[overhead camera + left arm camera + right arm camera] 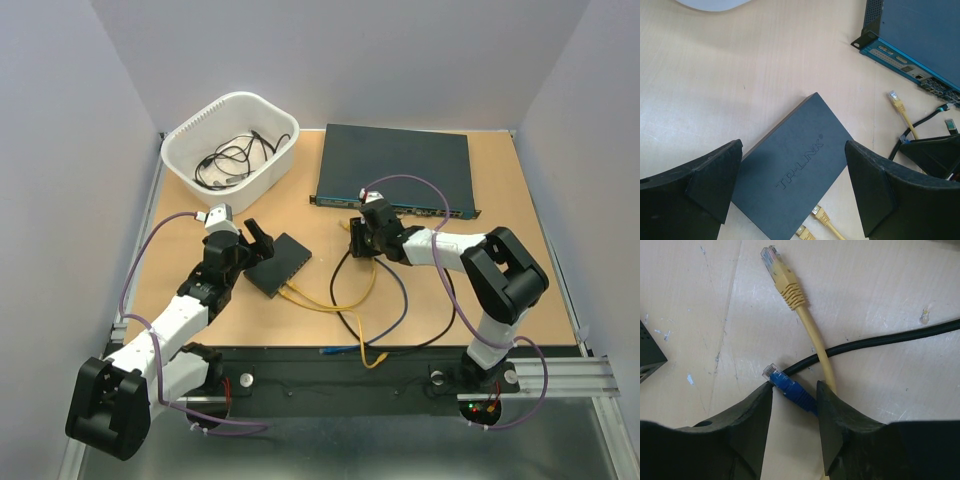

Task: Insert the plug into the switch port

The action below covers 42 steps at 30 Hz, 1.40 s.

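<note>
Surface: wooden tabletop (500, 300).
Switch: TP-Link switch (790, 175) flat, left of centre; yellow plugs (820, 216) at its near edge.
Left gripper (793, 150): jaws wide, over switch.
Right gripper (795, 387): fingers apart, blue plug (782, 382) loose between them, apart from switch.

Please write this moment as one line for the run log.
left gripper: open, over TP-LINK switch | right gripper: blue plug between jaws, grip unclear | insertion: not done

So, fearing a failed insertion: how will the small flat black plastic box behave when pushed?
The small flat black box likely slides: it lies on the smooth wooden table. Lying flat, it probably won't tip. Its thin casing suggests lightness.
</note>
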{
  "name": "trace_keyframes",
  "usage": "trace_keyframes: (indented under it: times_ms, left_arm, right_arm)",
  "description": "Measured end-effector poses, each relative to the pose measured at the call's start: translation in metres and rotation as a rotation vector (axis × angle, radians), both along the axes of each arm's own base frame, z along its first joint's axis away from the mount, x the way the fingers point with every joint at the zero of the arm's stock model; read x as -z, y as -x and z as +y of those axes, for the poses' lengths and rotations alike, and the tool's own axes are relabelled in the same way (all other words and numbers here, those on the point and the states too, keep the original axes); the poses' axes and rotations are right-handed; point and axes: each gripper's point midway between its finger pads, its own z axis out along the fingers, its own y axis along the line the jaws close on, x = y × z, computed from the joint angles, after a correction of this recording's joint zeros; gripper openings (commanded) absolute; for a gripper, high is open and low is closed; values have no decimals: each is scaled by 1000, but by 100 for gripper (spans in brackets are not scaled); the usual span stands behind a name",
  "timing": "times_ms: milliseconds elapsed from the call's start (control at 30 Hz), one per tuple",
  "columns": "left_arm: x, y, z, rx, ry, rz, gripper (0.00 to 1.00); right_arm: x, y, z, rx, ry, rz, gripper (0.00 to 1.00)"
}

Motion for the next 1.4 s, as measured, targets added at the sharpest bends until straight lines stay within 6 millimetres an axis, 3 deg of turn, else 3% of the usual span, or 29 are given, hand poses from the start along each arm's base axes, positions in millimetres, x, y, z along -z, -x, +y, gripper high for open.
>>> trace_keyframes:
  times_ms: [67,300,567,667,833,967,1067,1200,1400]
  left_arm:
    - [0,0,0,0,0,0,95]
    - [0,0,0,0,0,0,94]
    - [-3,0,0,-1,3,-8,93]
    - [-3,0,0,-1,4,-9,92]
    - [-9,1,-4,23,22,-25,92]
    - [-22,6,-20,106,80,-69,91]
    - [-37,11,-38,195,146,-114,89]
    - [-57,26,-71,327,225,-160,89]
    - [-65,53,-112,463,285,-156,88]
  right_arm:
    - [0,0,0,1,0,-1,41]
    - [2,1,-2,6,5,-1,14]
    - [-4,6,-10,15,19,-17,3]
    - [-18,7,-11,15,2,-43,1]
    - [-66,9,-4,-23,-71,-129,0]
    - [-105,24,16,-127,-143,-210,0]
    - [-123,48,35,-230,-183,-254,0]
    - [-129,80,56,-349,-221,-278,1]
    - [-136,102,75,-431,-255,-298,1]
